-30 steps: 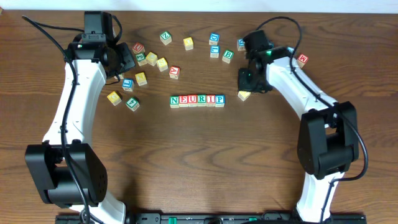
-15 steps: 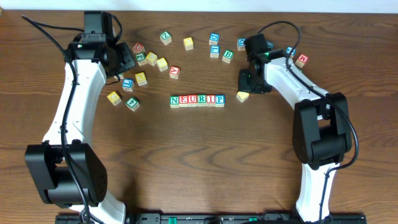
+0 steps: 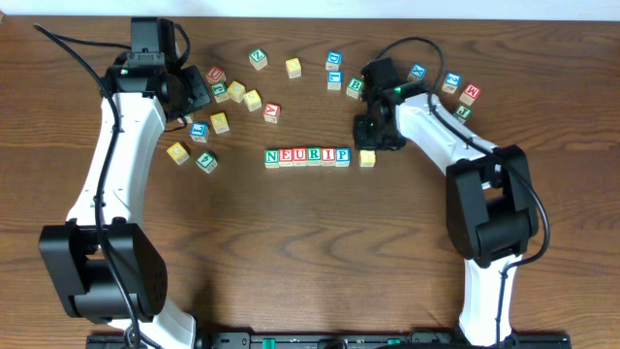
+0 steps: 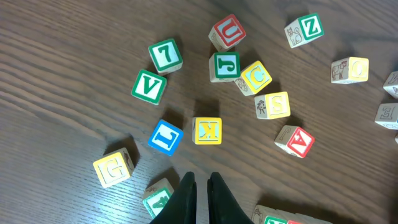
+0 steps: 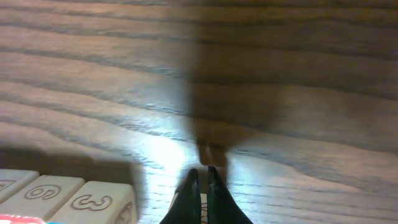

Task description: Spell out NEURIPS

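Dark brown wood grain runs across the tabletop (image 3: 291,252), which carries everything we see. Two white arms with black joints rise from the near edge. The left arm (image 3: 116,165) reaches to the far left, and the right arm (image 3: 455,136) bends from the near right toward the centre.

The left gripper (image 4: 200,182) hangs above a loose scatter of cubes at the far left, its two black fingers pressed together with nothing between them. Under it we read a yellow K cube (image 4: 206,130), a blue L cube (image 4: 165,137), a yellow G cube (image 4: 114,168), a green V cube (image 4: 148,87) and a red U cube (image 4: 227,32), all apart from one another. More spare cubes (image 3: 334,68) lie along the far side, with a few others (image 3: 455,87) at the far right.

The right gripper (image 5: 200,177) is low over the wood with its fingers closed together too. We cannot tell whether they touch anything.

At the centre of the table the row of six cubes (image 3: 307,156) stands edge to edge, reading N, E, U, R, I, P from left to right. The yellow-faced cube (image 3: 367,157) sits just to the right of the P, in line with the row but with a narrow gap between them. It lies directly on the near side of the right gripper. We cannot read its letter from above.
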You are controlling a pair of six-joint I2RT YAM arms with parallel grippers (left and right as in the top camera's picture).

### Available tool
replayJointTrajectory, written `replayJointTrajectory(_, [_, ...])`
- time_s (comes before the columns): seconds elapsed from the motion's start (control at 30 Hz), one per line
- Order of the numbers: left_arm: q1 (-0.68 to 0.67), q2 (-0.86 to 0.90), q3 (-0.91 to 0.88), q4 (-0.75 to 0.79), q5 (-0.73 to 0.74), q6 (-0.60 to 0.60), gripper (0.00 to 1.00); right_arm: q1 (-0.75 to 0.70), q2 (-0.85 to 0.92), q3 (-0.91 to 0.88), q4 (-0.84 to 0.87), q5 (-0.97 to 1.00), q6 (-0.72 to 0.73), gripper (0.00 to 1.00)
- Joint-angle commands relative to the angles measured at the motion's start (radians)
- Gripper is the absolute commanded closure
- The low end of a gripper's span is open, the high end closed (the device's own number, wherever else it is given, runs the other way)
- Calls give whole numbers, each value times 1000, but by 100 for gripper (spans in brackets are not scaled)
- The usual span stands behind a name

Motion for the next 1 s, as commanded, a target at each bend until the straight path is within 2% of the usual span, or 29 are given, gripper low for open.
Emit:
replayJointTrajectory(0.0, [1,9,-8,4,-16,2,91,16,-1,11,1,-9,-18,99])
replayJointTrajectory(0.23, [1,9,-8,4,-16,2,92,-9,-13,52,-14,-5,-18,99])
replayJointTrajectory(0.4, [1,9,-8,4,-16,2,92,-51,-39,106,-106,-8,-5,98])
replayJointTrajectory(0.6, [1,9,-8,4,-16,2,92,-53,-34,81,-209,-6,4,96])
replayJointTrajectory(0.97, [1,9,-8,4,-16,2,92,3,-34,8,-198,-3,5,96])
